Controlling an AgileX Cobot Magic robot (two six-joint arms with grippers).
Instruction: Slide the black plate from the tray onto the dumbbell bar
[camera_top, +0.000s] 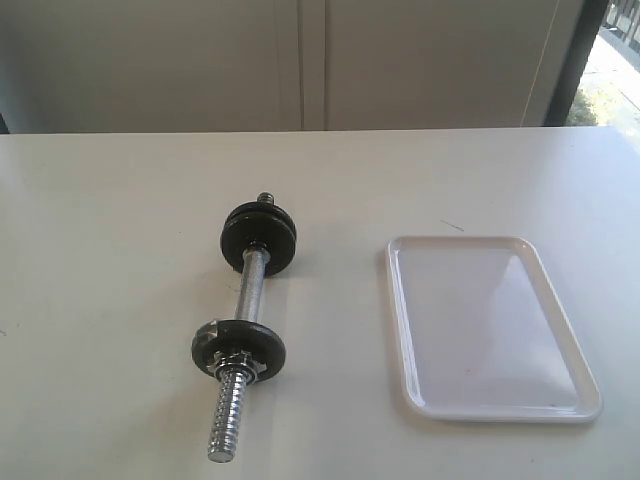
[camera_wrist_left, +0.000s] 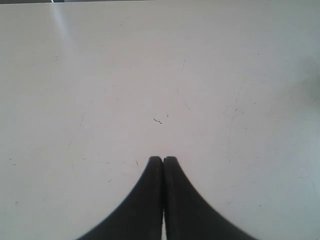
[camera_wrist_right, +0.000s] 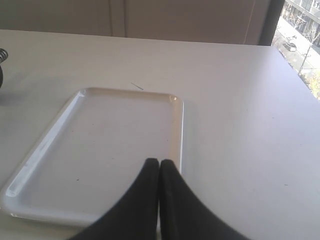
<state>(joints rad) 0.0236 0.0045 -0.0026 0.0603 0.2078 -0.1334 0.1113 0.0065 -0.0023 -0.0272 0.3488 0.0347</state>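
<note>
The dumbbell bar (camera_top: 251, 285) lies on the white table, left of the middle, its threaded near end (camera_top: 228, 420) bare. One black plate (camera_top: 238, 347) sits on the bar behind a silvery nut, and more black plates (camera_top: 259, 237) sit at the far end. The white tray (camera_top: 400, 330) to the right holds nothing. Neither gripper shows in the exterior view. My left gripper (camera_wrist_left: 163, 159) is shut over bare table. My right gripper (camera_wrist_right: 159, 161) is shut and hangs over the near right part of the tray (camera_wrist_right: 45, 142), holding nothing.
The table's far edge meets a pale wall (camera_top: 300, 60). A window (camera_top: 615, 70) lies at the far right. A dark sliver of the dumbbell (camera_wrist_right: 1, 75) shows at the edge of the right wrist view.
</note>
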